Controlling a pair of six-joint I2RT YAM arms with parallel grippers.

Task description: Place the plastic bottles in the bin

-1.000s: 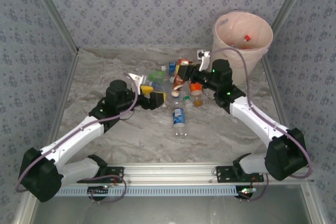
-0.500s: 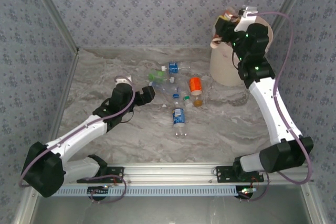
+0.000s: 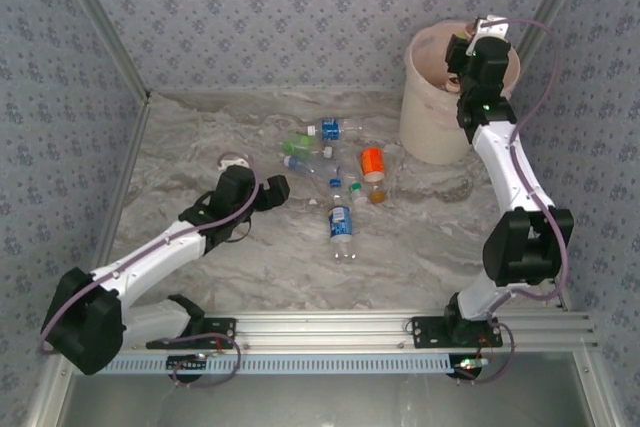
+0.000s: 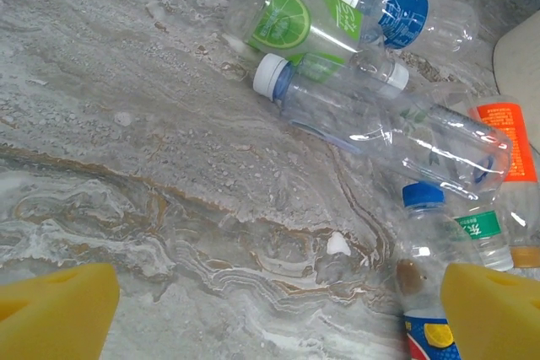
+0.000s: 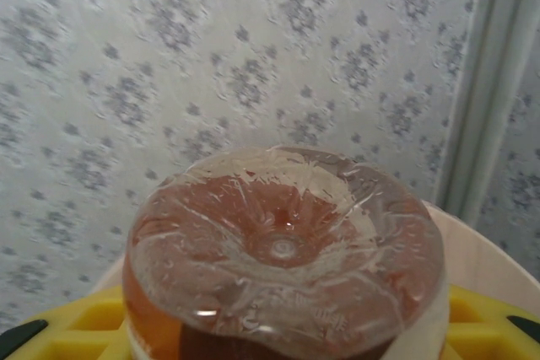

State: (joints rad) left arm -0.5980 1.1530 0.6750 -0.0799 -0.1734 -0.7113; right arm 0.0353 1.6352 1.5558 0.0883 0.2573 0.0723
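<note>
- Top external view showed the right gripper [image 3: 460,55] held high over the bin [image 3: 425,132], which stood at the far right of the table [image 3: 200,137].
- From the right wrist view, I saw its yellow pads [image 5: 494,322] pinching a brown bottle [image 5: 283,250]. The bottle's round bottom faced the camera, and the bin's pale rim sat just behind it.
- I thought the step in hand was the drop, because the bottle hung above the bin's mouth and was not yet inside.
- The next move, I guessed, was for the pads to let go so the bottle fell in. I could not tell how close it was to the rim, so a small nudge toward the middle might have been safer first.
- The left gripper [image 3: 275,187] sat low over the table with its fingers spread wide, holding nothing.
- In the left wrist view, bare table lay between its two yellow fingertips [image 4: 51,309].
- A loose bunch of bottles waited in the middle of the table, most of them on their sides: a green bottle [image 4: 291,23], a blue bottle [image 4: 405,10], a clear bottle [image 4: 371,124] and an orange bottle [image 4: 506,141].
- The clear bottle looked nearest to the left gripper. I thought that arm needed to reach forward, put one finger on each side and squeeze softly, since a round bottle could roll away.
</note>
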